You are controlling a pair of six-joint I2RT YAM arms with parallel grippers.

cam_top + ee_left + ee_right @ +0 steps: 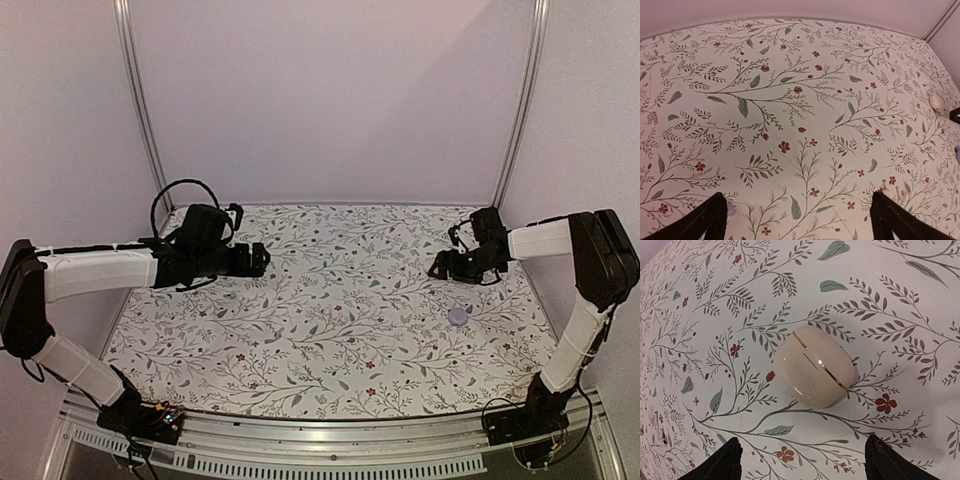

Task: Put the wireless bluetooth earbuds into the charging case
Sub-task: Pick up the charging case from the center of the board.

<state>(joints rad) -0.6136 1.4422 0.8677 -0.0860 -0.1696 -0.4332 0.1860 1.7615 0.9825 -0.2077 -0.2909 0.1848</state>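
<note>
Your L claw (799,222) hangs wide open over the floral bench (790,100), gripping nothing. The earbuds (898,192), prob. those pale specks, lie on the bench near one of its fingers. Your R claw (800,465) is open too, above the shut white case (815,367). The purple case (458,317) sits nearby.

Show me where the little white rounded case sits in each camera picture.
Top external: I cannot make it out on the floral cloth.
Left wrist: white rounded case far right, a little above mid-height.
Right wrist: centre of picture, between and beyond the two dark fingers.
Shared landmark: the right gripper, seen in all three.
</note>
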